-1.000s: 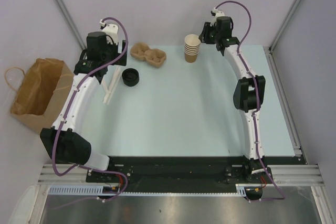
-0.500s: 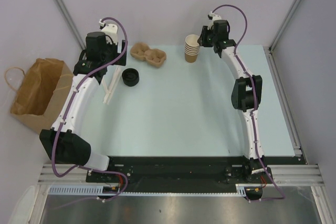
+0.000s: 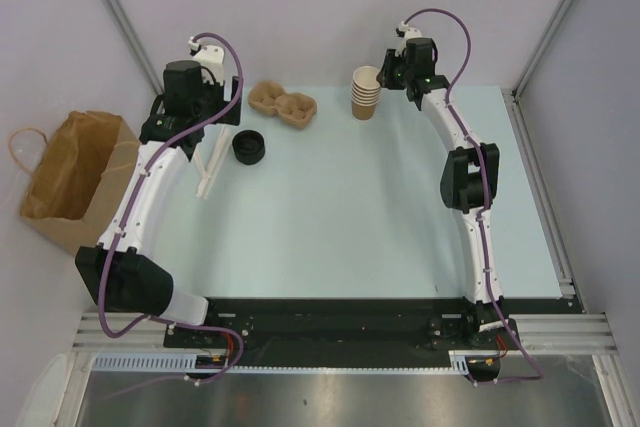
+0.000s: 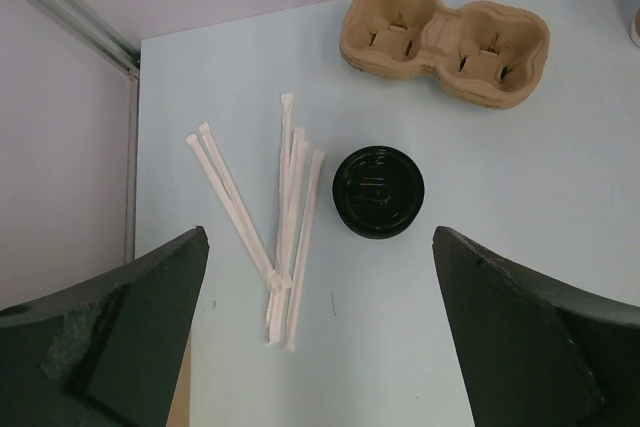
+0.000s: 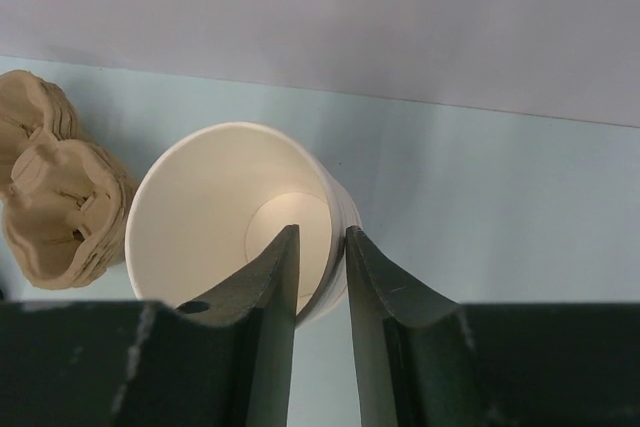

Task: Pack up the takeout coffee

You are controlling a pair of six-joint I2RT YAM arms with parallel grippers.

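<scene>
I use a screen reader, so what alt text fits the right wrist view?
The right hand straddles the rim of an empty paper cup, one finger inside and one outside. A brown pulp cup carrier lies at the picture's left edge on the pale blue table.

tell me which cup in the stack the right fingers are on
The top cup of the stack: the right fingers straddle its rim, one inside its open white mouth, one outside. The cups under it show mostly as white rims.

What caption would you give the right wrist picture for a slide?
Right gripper straddles the rim of the top paper cup, one finger inside, one outside; cardboard cup carrier at left.
</scene>
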